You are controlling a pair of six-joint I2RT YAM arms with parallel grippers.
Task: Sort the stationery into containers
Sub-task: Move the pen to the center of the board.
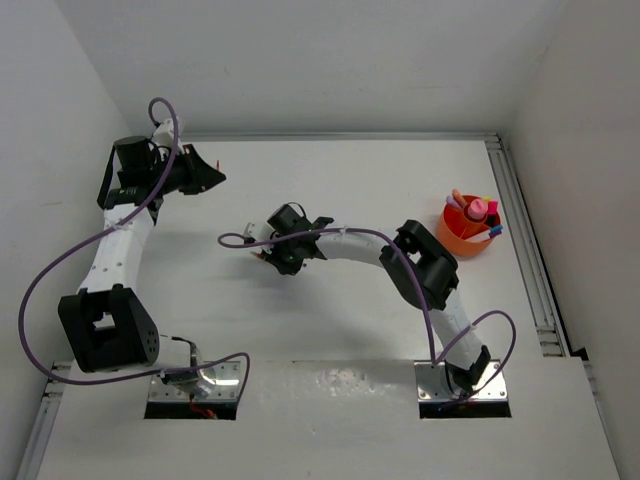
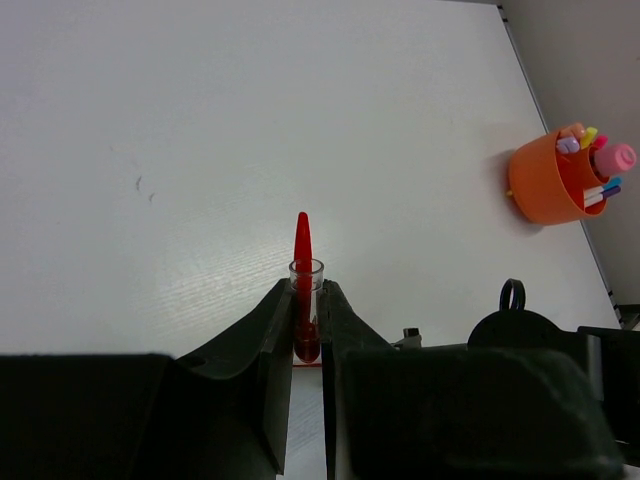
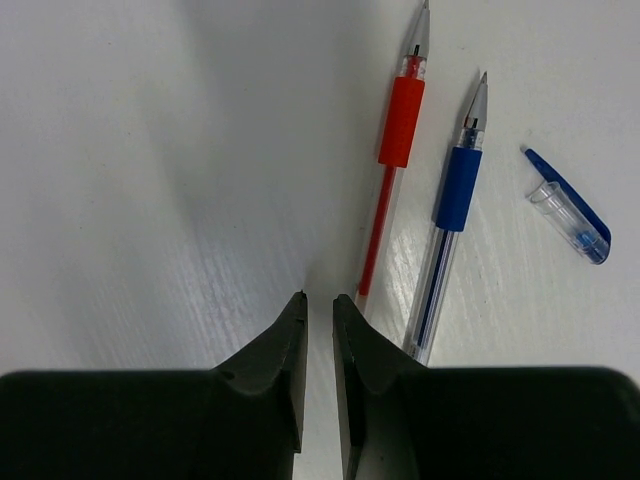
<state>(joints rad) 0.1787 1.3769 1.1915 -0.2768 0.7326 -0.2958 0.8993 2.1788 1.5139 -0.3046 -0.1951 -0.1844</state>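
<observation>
surface: white table (image 1: 330,180) | far-right: orange bowl (image 1: 457,240) | room: white walls (image 1: 330,60)

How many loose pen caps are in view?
2: a red cap in the left gripper, and a blue cap on the table beside the blue pen. Others may be hidden.

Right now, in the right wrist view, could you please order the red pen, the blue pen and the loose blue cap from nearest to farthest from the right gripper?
Measured from the right gripper:
1. Red pen, just right of the fingertips.
2. Blue pen, alongside the red one, further right.
3. Blue cap, far right, lying apart from both pens.
</observation>
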